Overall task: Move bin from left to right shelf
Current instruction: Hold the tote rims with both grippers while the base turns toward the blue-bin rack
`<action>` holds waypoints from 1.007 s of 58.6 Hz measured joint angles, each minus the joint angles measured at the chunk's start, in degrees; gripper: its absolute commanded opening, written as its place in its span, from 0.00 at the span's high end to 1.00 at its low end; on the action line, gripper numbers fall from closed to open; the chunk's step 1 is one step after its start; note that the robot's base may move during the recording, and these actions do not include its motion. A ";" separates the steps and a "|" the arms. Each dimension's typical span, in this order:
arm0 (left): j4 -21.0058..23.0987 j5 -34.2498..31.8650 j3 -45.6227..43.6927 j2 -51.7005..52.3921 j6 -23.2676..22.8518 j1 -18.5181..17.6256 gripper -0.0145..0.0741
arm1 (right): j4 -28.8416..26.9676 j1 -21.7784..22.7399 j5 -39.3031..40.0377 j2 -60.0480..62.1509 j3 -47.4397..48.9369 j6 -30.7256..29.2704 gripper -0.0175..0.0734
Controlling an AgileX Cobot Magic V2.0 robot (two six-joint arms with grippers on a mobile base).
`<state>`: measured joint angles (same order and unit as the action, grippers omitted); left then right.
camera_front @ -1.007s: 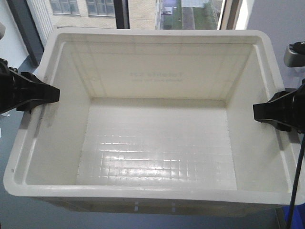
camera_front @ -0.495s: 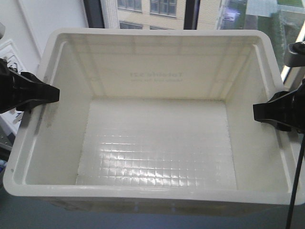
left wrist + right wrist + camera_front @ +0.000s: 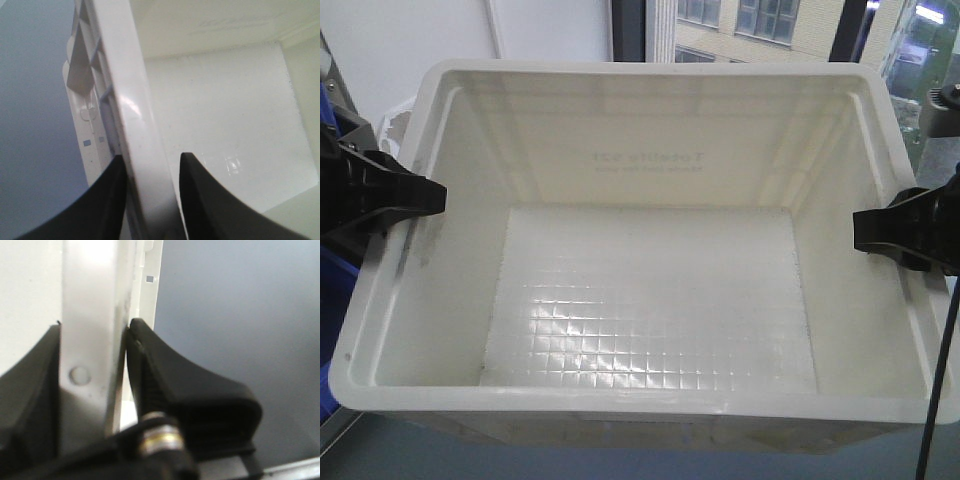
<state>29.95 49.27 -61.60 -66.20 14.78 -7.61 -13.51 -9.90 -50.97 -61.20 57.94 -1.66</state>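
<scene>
Bin [image 3: 640, 72] pinched at both side rims

This large white plastic crate fills the front view, open side up, with a window [image 3: 760, 20] and a white wall behind it. Its floor bears a fine grid pattern. Black print [image 3: 648, 157] shows faintly through the far wall in mirror image. The larger line looks like "Totelife 521" backwards, and the smaller line under it is too small to read.

The left gripper [image 3: 420, 197] is pressed onto the left rim. In the left wrist view its two black fingers [image 3: 112, 200] sit on either side of the thick ribbed rim [image 3: 130, 100]. The right gripper [image 3: 868, 232] clamps the right rim the same way, one finger [image 3: 165, 370] outside and one inside the wall.

A dark blue crate [image 3: 330, 290] peeks in at the left edge and a black cable [image 3: 935, 400] hangs at the right
</scene>
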 measured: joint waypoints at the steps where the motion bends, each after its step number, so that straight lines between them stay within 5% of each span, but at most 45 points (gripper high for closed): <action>1: 0.00 0.00 0.00 0.00 0.00 0.00 0.84 | 0.00 0.00 0.00 0.00 0.00 0.00 0.81; 59: 0.23 -0.05 0.00 -0.06 -0.06 -0.05 0.84 | -0.05 0.24 0.00 0.00 0.00 -0.18 0.81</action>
<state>30.18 49.21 -61.60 -66.26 14.72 -7.66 -13.56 -9.66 -50.97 -61.20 57.94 -1.84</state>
